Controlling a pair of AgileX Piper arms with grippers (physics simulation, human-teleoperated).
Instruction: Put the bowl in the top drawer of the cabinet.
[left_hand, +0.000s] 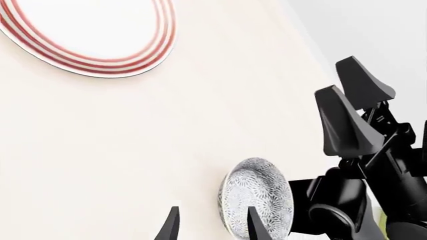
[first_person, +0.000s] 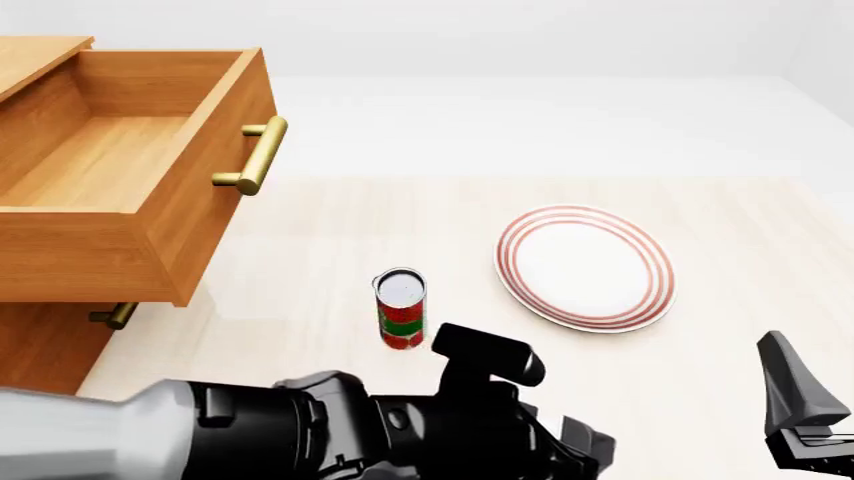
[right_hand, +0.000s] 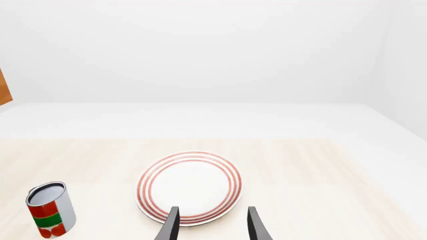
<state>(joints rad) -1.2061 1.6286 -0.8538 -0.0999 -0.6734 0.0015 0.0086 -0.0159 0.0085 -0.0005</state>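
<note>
The deep white bowl with small blue-grey flowers (left_hand: 256, 200) lies on the pale wooden table (left_hand: 133, 150) just ahead of the left gripper (left_hand: 212, 225), jaws parted, beside the right gripper (right_hand: 212, 224), also parted, aimed at the red-ringed flat plate (right_hand: 189, 186); the orange-brown top drawer (first_person: 127, 190) stands open.

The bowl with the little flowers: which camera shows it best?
The left wrist view shows the bowl best: its flowered surface appears just past the left gripper, beside the right arm. In the front view the left arm hides all but a bit of the bowl. The right wrist view shows only the plate and can.
</note>
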